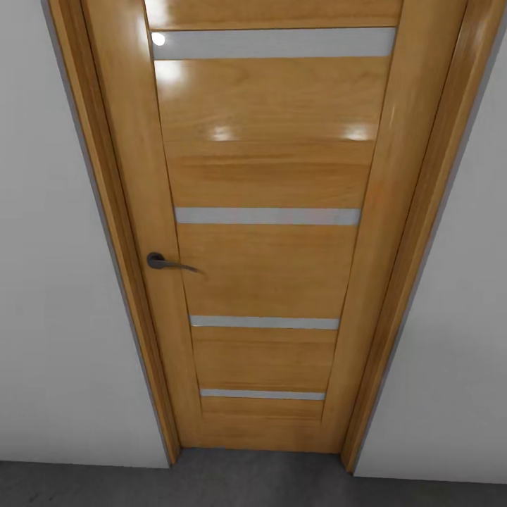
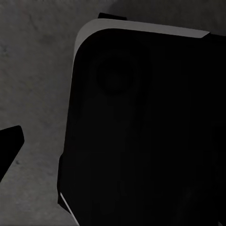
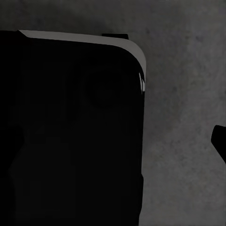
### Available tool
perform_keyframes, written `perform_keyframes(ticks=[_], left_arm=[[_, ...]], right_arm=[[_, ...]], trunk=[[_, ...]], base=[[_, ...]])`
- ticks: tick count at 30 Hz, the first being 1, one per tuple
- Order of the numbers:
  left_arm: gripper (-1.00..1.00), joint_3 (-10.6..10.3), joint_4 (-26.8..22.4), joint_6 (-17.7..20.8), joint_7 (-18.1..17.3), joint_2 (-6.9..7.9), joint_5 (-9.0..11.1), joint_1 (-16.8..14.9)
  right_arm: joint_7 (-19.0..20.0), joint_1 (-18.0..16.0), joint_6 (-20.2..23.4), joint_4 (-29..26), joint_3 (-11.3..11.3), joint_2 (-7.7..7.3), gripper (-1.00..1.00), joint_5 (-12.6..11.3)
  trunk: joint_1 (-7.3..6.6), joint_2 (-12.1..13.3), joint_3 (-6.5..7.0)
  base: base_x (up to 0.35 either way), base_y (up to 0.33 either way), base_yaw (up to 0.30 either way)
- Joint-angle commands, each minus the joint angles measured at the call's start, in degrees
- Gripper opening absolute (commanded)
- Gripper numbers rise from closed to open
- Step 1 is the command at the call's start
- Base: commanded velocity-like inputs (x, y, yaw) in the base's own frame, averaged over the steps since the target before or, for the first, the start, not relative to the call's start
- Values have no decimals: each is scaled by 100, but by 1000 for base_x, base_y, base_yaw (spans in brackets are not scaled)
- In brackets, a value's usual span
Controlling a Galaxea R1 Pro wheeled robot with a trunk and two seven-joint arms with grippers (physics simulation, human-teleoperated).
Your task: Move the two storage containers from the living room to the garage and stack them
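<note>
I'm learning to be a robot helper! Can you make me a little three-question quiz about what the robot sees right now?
1. True or false: the door is shut.
2. How many pale stripes cross the door? A) two B) four C) six
3. Fill in: the door handle is on the robot's ____ side of the door.

Key: 1 true. 2 B. 3 left. The dark grey floor meets the pale grey wall.

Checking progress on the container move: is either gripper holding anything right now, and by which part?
It cannot be told: no container is visible. The head view faces the closed door; the wrist views show dark robot bodywork over the floor.
</note>
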Motion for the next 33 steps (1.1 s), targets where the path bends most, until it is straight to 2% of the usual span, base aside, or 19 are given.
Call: perform_keyframes(ticks=[1,33], left_arm=[[100,1,-7,-7,7,0,36,2],[100,-3,-7,1,7,2,44,2]], right_arm=[[2,-4,-23,8,4,-1,100,4],[-23,-4,-8,-9,14,0,100,2]], trunk=[[0,-3,-5],[0,-3,-5]], base=[[0,0,0],[0,-22,0]])
